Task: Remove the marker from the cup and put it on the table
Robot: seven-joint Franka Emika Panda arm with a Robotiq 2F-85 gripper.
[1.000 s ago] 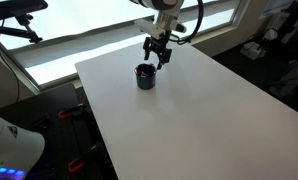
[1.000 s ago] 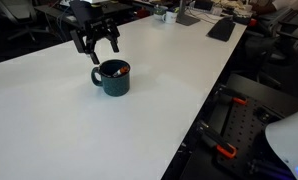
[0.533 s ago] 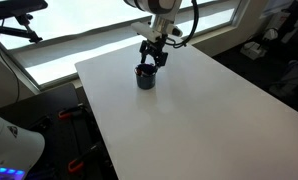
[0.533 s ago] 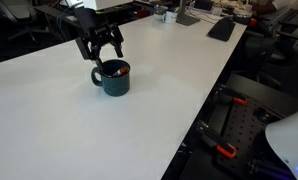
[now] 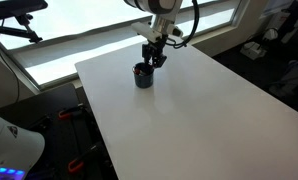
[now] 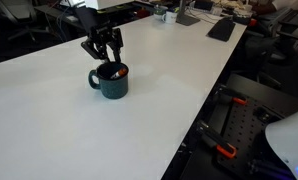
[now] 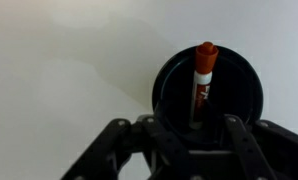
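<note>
Cup (image 6: pixel 113 82) stands upright on the white worktop (image 6: pixel 49 125), toward the far side in an exterior view. It is dark, navy to teal, with a small handle on the side pointing left in that picture. In an exterior view (image 5: pixel 143 77) it sits near the worktop's far corner, well in from the edges.

Marker (image 7: pixel 201 88) is inside the cup and leans against the inner wall. It has an orange-red cap at the upper end and a white barrel with red print. The print is too blurred to read, so no brand can be made out. Only a red bit (image 6: pixel 116 71) shows above the cup's rim in an exterior view.

Gripper (image 6: pixel 107 62), black, hangs right over the cup's mouth with its fingertips down at the rim. In the wrist view the gripper (image 7: pixel 189 135) fills the bottom edge, with the marker's lower end between the two fingers. The jaws stand fairly narrow, not wide. The dark fingers blend with the dark cup, but they do not grip the marker, they just flank it.

Rest of the worktop is plain white. A dark flat keyboard-like item (image 6: pixel 221 28) lies at the far end, well apart from the cup.
</note>
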